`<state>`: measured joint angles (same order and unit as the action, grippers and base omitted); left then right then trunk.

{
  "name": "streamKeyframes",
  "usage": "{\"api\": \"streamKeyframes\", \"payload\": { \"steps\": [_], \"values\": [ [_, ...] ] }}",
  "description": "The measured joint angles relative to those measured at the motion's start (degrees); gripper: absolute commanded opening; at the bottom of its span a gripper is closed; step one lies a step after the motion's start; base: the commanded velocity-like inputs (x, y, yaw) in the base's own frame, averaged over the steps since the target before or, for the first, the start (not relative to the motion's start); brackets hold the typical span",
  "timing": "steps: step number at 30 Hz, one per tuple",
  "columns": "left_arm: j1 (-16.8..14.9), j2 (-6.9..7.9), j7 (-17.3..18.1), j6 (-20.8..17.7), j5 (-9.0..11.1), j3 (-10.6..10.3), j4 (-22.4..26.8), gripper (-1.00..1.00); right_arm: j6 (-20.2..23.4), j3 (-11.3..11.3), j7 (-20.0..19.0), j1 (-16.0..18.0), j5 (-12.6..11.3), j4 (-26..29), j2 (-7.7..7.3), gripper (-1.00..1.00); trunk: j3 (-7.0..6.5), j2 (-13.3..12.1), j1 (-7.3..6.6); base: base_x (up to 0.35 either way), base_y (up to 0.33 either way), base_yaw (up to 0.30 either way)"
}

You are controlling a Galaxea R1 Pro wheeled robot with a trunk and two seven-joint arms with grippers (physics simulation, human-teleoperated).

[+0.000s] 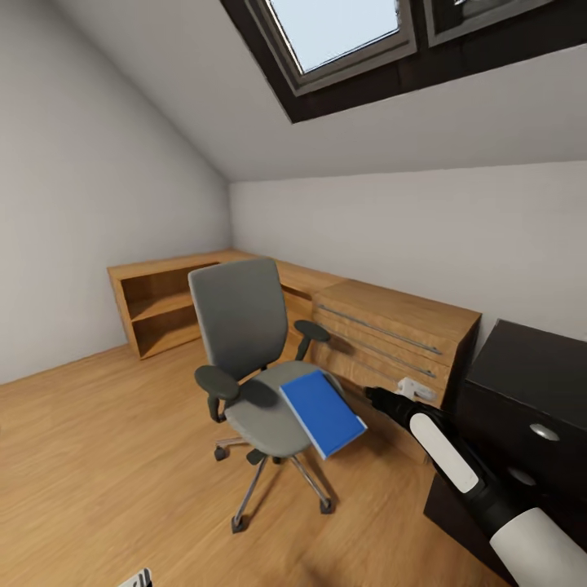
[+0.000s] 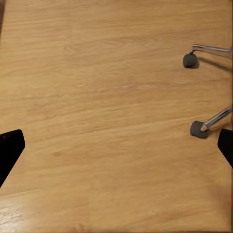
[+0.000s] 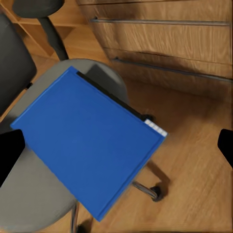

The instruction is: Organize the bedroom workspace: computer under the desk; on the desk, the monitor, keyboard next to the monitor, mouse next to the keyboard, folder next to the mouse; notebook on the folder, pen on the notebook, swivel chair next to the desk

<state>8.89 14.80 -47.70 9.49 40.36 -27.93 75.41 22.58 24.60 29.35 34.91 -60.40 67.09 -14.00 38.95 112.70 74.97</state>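
Right fingers [image 3: 116, 145] spread wide, empty, above folder [image 3: 90, 143]. Left fingers [image 2: 116, 145] wide apart, empty, over wood floor [image 2: 97, 97]. Folder flat on swivel chair [image 1: 244, 326] seat, overhanging front edge. Desk [image 1: 530, 383] at right, wood cabinet [image 1: 391, 326] beyond.

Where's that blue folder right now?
In the head view the folder lies on the swivel chair seat, overhanging its front edge, just left of the right gripper.

No readable text, label or number anywhere. The folder [image 3: 87, 141] carries small pale marks at one corner — too blurred to read.
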Motion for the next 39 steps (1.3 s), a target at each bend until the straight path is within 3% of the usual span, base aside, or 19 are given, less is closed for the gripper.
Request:
{"api": "streamKeyframes", "payload": {
  "steps": [13, 21, 24, 26, 30, 37, 39],
  "values": [
    [0.0, 0.06, 0.0, 0.2, -0.1, 0.0, 0.5, 1.0, 0.0, 0.0, 0.0, 0.0, -0.4, -0.1, 0.01, 1.0, 0.18, 0.4, 0.21, -0.002, 0.0, -0.023],
    [0.0, 0.05, -0.1, 0.2, -0.1, 0.0, 1.5, 1.0, -0.1, -0.6, -8.3, 0.0, -1.1, -6.5, -0.01, 1.0, 1.61, 3.6, 1.97, 0.0, 0.0, 0.0],
    [0.0, 0.06, -0.1, 0.2, -0.1, 0.0, 1.5, 1.0, 0.1, -4.1, -15.6, 0.0, -1.1, -10.8, -0.07, 1.0, 2.15, 4.8, 2.63, 0.0, 0.0, 0.0],
    [0.0, 0.05, -0.1, 0.1, -0.1, 0.0, 1.5, 1.0, 0.2, -6.0, -18.2, 0.0, -1.1, -12.7, -0.08, 1.0, 2.51, 5.6, 3.07, 0.0, 0.0, 0.0],
    [0.0, 0.02, 0.0, 0.1, -0.1, 0.1, 1.4, 1.0, 0.3, -12.2, -23.8, 0.0, -1.2, -18.0, -0.02, 1.0, 3.23, 7.2, 3.95, 0.0, 0.0, 0.0],
    [0.0, 0.02, 0.0, 0.0, -0.1, 0.1, 1.4, 1.0, 0.3, -14.3, -26.9, 0.0, -1.4, -20.4, -0.07, 1.0, 4.49, 10.0, 5.49, 0.0, 0.0, 0.0],
    [0.0, 0.01, 0.1, -0.1, 0.0, 0.1, 1.3, 1.0, 0.5, -16.7, -28.0, 0.0, -1.6, -20.7, -0.15, 1.0, 4.85, 10.8, 5.92, 0.0, 0.0, 0.0]
  ]
}}
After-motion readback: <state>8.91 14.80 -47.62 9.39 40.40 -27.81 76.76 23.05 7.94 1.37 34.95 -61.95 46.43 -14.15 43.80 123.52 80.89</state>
